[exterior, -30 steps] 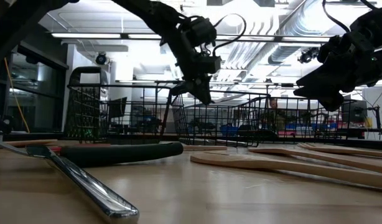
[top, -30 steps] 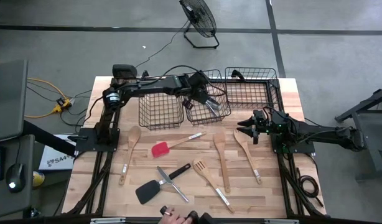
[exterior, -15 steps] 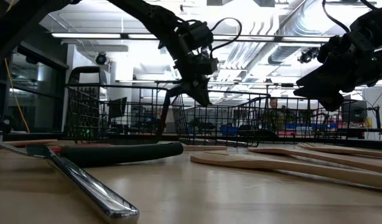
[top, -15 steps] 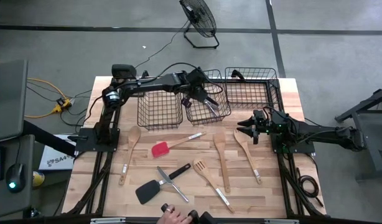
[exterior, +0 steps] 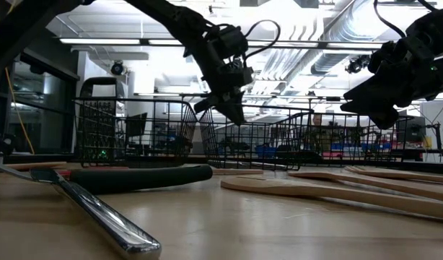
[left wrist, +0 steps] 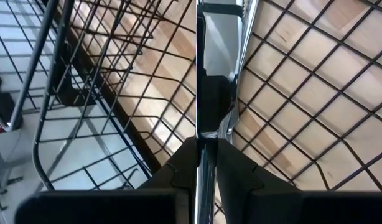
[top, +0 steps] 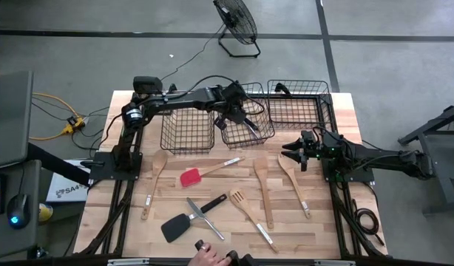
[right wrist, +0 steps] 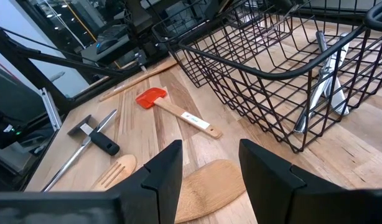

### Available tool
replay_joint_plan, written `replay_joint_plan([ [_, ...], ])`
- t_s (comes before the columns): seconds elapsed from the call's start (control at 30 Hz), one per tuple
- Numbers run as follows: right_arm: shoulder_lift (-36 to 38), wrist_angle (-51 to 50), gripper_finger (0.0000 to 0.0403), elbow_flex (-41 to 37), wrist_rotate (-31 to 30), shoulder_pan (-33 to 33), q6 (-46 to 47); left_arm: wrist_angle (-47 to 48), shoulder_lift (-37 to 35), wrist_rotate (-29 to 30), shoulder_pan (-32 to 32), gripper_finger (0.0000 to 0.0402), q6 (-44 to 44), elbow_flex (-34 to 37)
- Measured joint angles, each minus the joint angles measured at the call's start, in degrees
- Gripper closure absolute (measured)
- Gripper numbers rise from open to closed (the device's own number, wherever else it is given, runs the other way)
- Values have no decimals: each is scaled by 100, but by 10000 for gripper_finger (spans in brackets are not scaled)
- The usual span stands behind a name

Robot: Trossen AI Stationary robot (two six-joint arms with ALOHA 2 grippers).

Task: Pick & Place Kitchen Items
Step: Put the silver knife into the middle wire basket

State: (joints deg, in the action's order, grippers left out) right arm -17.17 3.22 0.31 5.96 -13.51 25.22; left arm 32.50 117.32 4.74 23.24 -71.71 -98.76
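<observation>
Between the left gripper's [left wrist: 206, 163] fingers [left wrist: 241, 174], pressed nearly together, a silver utensil [left wrist: 217, 81] was pinched by its thin edge, its blade pointing down into the middle basket [top: 245, 131]. That gripper hung over the basket's open top, near its left side, with the left arm [top: 179, 103] reaching in from the table's [top: 323, 229] left rear corner. More silver cutlery [right wrist: 331, 81] already lay inside the same basket. An empty-looking basket [top: 188, 133] stood just to its left and a third [top: 297, 107] sat behind on the right. The right gripper [top: 295, 153] hovered above the table to the right of the middle basket, its fingers [right wrist: 163, 171] spread apart and holding nothing. On the wood in front lay the rest: a wooden spoon [top: 155, 181] at the left, a red spatula [top: 205, 173] near the centre, a black turner [top: 186, 221] crossed by a metal utensil [top: 203, 217], a slotted wooden turner [top: 245, 208], and two wooden spoons [top: 262, 185] side by side at the right. A person's hand [top: 205, 253] showed at the table's front edge.
</observation>
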Motion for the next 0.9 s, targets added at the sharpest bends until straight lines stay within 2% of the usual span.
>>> replay_joint_plan([
  [0.47, 0, 1, 252, -1, 0, -1, 0, -350, 13, 440, -80, 364, -154, -113],
  [0.57, 0, -1, 252, 0, 0, 0, -1, -355, 59, 433, -76, 364, 117, -246],
  [0.7, 0, 1, 252, -1, 0, 2, 1, -337, 270, 426, -75, 364, 194, -399],
  [0.9, -2, -1, 252, 0, 2, 1, -1, -249, 803, 832, -36, 364, 353, -677],
])
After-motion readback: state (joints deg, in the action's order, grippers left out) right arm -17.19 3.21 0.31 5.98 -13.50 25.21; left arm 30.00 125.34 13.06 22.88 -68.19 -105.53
